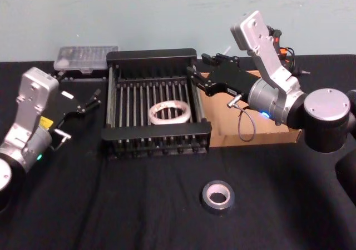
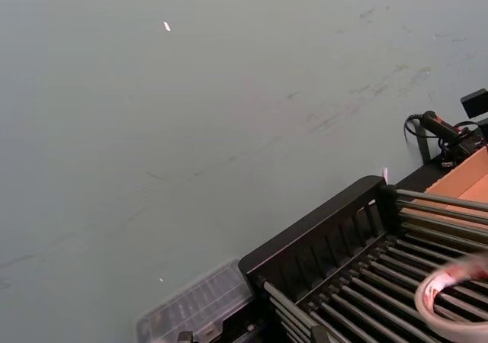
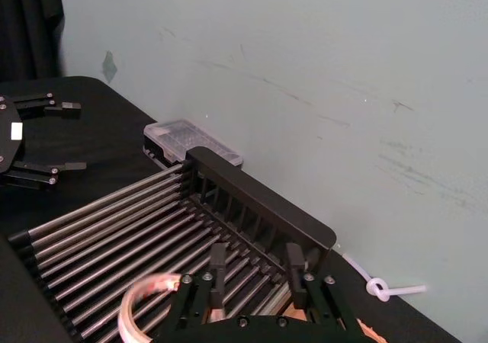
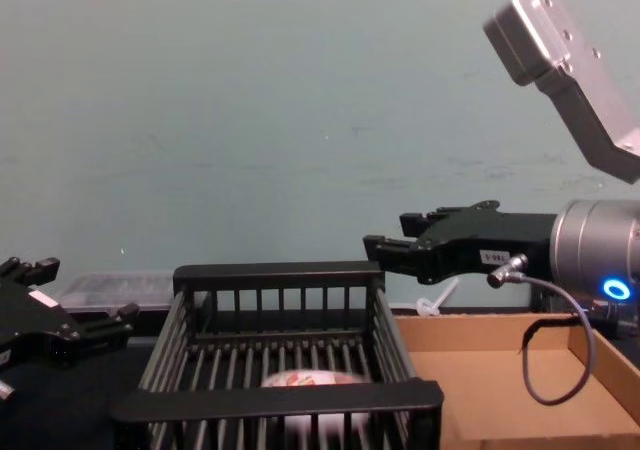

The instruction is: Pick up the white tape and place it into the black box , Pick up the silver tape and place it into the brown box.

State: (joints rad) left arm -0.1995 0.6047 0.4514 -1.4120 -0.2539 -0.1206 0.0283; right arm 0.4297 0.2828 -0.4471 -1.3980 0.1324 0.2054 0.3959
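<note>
Lying flat on the barred floor of the black box (image 1: 157, 101): the white tape (image 1: 169, 113), a thin ring, printing unreadable. Resting on the black-clothed surface (image 1: 111, 205) nearer the robot: the silver tape (image 1: 218, 196), dull grey. Hovering over the crate's right rim beside the brown box (image 1: 245, 125): right pincer (image 1: 197, 75), narrowly parted, empty. Parked left: left pincer (image 1: 94, 100), spread wide.

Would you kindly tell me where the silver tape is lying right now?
In the head view, the silver tape lies flat on the black table, near the front and slightly right of centre, apart from the black box behind it.
</note>
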